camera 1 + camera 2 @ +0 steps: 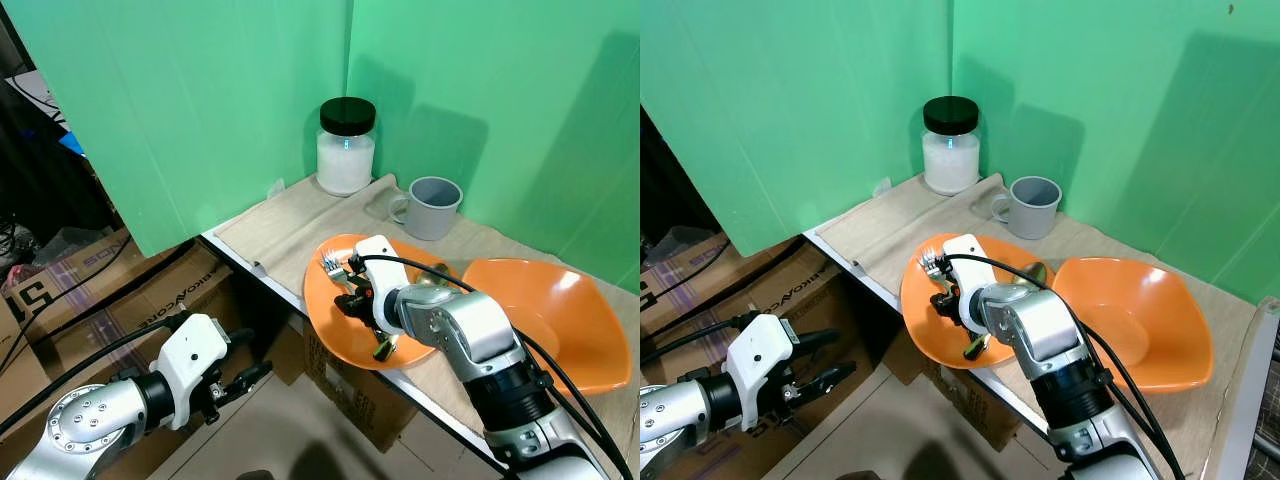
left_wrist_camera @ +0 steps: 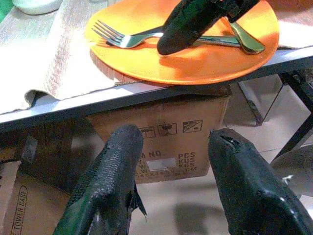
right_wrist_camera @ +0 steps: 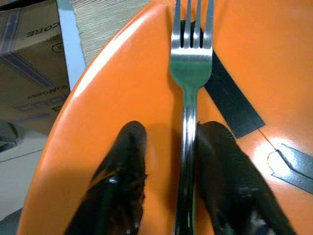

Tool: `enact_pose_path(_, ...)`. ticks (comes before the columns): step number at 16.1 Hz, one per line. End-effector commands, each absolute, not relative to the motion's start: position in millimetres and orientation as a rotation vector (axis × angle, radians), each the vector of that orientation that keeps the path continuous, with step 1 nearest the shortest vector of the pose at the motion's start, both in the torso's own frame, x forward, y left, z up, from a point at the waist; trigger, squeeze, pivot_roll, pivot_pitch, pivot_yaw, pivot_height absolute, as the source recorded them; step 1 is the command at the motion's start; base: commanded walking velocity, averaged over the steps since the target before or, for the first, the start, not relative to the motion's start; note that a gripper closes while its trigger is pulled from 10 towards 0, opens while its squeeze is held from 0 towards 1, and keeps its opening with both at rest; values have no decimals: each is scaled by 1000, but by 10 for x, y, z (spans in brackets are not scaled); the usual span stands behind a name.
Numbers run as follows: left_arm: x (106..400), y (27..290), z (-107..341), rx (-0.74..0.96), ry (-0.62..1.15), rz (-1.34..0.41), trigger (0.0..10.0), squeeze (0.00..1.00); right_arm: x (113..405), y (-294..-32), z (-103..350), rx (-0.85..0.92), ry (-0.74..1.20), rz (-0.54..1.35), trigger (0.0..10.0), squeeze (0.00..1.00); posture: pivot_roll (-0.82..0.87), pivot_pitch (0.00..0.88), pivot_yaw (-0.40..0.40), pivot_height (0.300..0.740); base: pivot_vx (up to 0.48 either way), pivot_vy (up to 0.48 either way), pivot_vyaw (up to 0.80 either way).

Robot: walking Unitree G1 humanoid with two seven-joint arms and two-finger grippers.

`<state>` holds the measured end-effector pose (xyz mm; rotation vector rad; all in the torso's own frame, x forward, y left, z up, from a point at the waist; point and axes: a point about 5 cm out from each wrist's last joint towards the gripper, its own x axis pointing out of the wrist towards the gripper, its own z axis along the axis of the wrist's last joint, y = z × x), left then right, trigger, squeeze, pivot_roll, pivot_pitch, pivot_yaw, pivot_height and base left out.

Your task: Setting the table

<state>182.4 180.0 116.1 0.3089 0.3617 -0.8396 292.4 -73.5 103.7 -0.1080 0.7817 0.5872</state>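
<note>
Fork on orange plate

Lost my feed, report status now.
Right gripper open, straddling the silver metal fork on the round orange plate. Left gripper open, low beside the table. Nothing blocking the fork.
</note>
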Motion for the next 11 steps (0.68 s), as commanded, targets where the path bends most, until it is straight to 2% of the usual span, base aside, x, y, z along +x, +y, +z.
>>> enact_pose_path(1,1835,1807,1165,314,365,-833,10000,0,2942,-725,1046,-98,780,593,0,0,121,0,25,740,0,0,0)
enact_pose_path(8,1855,1818,1161,330,361,-828,10000,0,2999,-714,1076,-59,754,572,0,0,122,0,30,740,0,0,0)
enact_pose_path(11,1893,1830,1168,344,350,-819,10000,0,3097,-678,1224,54,648,558,0,0,121,0,33,740,0,0,0)
